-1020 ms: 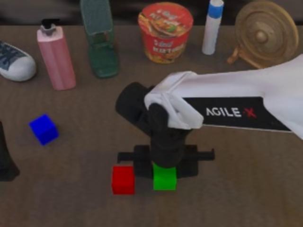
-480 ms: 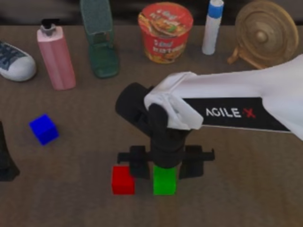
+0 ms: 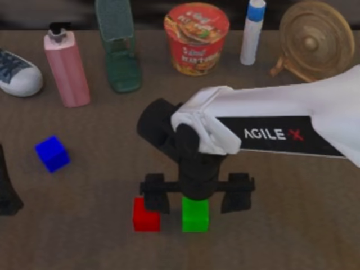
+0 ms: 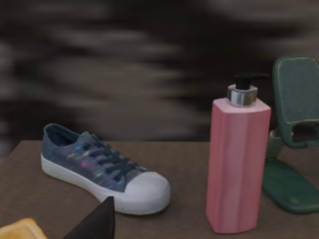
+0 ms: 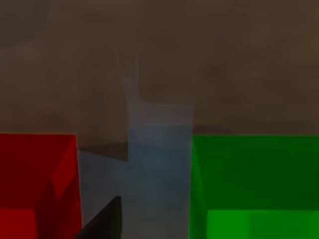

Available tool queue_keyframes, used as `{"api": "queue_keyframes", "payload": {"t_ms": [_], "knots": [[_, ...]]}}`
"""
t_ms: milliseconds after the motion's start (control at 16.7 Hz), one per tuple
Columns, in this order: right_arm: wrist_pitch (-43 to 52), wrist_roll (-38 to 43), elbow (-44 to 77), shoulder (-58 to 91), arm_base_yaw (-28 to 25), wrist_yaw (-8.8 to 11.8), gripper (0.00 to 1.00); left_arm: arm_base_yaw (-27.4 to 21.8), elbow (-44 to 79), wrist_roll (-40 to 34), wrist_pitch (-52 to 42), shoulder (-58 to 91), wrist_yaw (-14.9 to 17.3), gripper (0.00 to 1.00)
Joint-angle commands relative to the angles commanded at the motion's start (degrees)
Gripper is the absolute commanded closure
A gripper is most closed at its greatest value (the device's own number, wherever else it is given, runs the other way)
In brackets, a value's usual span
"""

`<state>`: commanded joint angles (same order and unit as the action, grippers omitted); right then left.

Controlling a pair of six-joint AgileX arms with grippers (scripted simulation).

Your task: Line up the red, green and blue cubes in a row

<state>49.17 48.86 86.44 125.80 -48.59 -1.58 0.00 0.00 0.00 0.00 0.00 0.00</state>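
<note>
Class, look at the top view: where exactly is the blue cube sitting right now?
The blue cube sits alone on the table's left side, below the pink pump bottle and well apart from the red cube and green cube near the front.

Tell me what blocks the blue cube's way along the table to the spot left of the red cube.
Nothing visible does. The small deep blue cube sits alone at the table's left, and bare brown table lies between it and the bright red cube. The right gripper hangs open above the bright green cube.

Red cube (image 3: 145, 215) just left of green cube (image 3: 195, 215).
</note>
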Motion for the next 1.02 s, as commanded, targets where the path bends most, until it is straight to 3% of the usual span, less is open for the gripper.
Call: {"api": "queue_keyframes", "payload": {"t_ms": [240, 660, 1020], "knots": [[1.0, 0.0, 0.8, -0.4, 0.0, 0.1, 0.00, 0.0, 0.0, 0.0, 0.0, 0.0, 0.0, 0.00], [13.3, 0.1, 7.9, -5.3, -0.6, 0.1, 0.00, 0.0, 0.0, 0.0, 0.0, 0.0, 0.0, 0.00], [13.0, -0.1, 7.5, -5.9, -0.1, 0.0, 0.00, -0.1, 0.5, 0.3, -0.3, 0.5, 0.0, 0.00]]}}
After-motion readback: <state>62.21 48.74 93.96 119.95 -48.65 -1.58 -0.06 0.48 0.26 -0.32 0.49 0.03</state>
